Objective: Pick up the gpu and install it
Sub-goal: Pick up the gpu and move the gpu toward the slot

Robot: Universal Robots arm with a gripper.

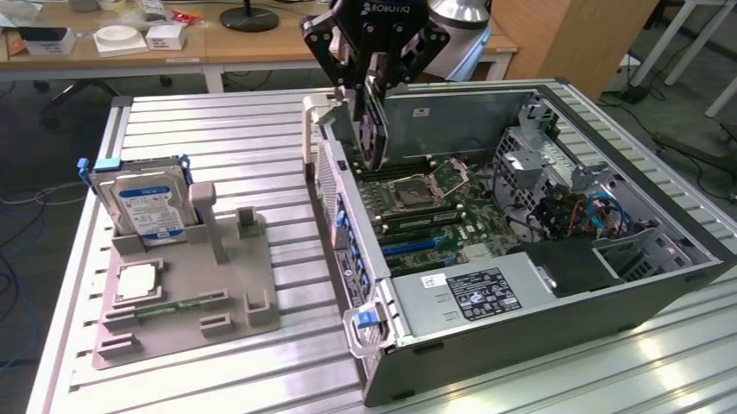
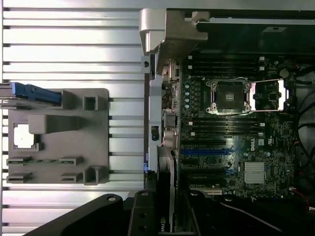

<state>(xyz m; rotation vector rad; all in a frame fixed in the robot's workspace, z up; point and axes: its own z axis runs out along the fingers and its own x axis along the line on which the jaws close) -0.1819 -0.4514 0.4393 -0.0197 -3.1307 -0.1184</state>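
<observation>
Black-faced and thin, with a pale metal strip at one end: the gpu (image 1: 371, 129), up in the air on edge, faces vertical, over the open computer case (image 1: 553, 285). Gripped by the pincer (image 1: 371, 86), closed on the two flat faces near the upper end, probably to leave the lower edge free for seating. Hanging above the part of the motherboard (image 1: 461, 211) nearest the case's back wall, just beside that wall, apparently not yet down in any slot. Held upright, most likely because the expansion slots (image 2: 204, 152), blue and black, lie face-up on the board beside the CPU socket (image 2: 229, 96). From the wrist, a narrow dark edge between the dark fingers (image 2: 142, 216), close to the line of the back wall.

Further out, toward the exterior view's left: grey holder (image 1: 230, 285) on the ribbed metal table (image 1: 230, 129), apart from the case. Kept in it: silver hard drive (image 1: 144, 203) with blue-white label, propped upright in a cradle, presumably for an easy side grasp; green memory stick (image 1: 185, 304), on its long edge in slotted end supports, and square processor chip (image 1: 136, 280), flat in a shallow pocket.
</observation>
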